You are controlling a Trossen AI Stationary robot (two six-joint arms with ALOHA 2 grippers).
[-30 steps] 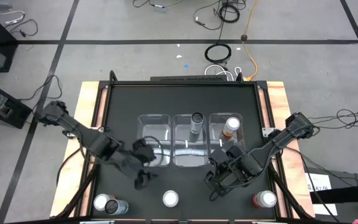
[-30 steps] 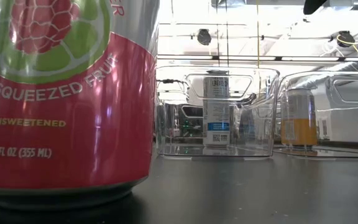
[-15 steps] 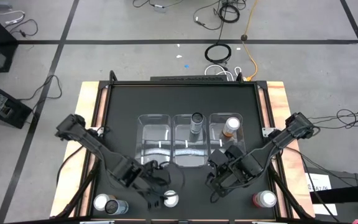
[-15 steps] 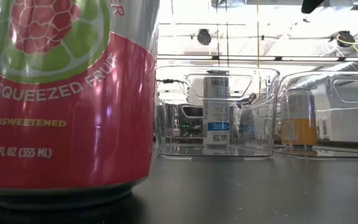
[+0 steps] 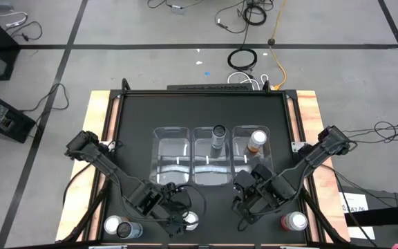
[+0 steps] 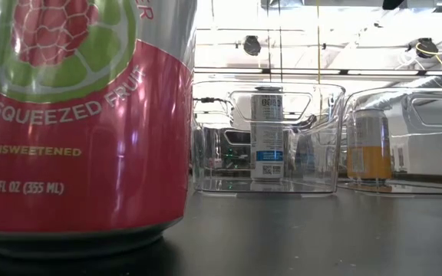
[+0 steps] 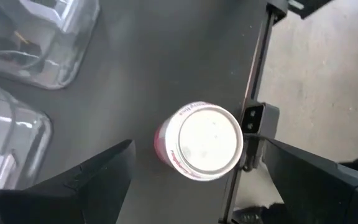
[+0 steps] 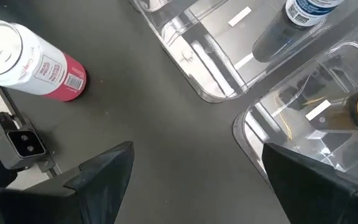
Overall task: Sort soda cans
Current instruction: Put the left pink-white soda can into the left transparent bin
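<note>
Left gripper (image 5: 183, 220) fingers spread, straddling the pink can (image 7: 199, 141) from above: silver top, red-pink body, upright at the table (image 5: 199, 111) front edge. Right gripper (image 5: 244, 206) fingers spread, empty, near the right-hand bin (image 5: 261, 162).

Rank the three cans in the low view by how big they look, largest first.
1. Pink can, far the largest, but it stands right at the camera.
2. Black can, in the middle bin.
3. Orange can, slightly smaller-looking; likely all alike in true size.
</note>
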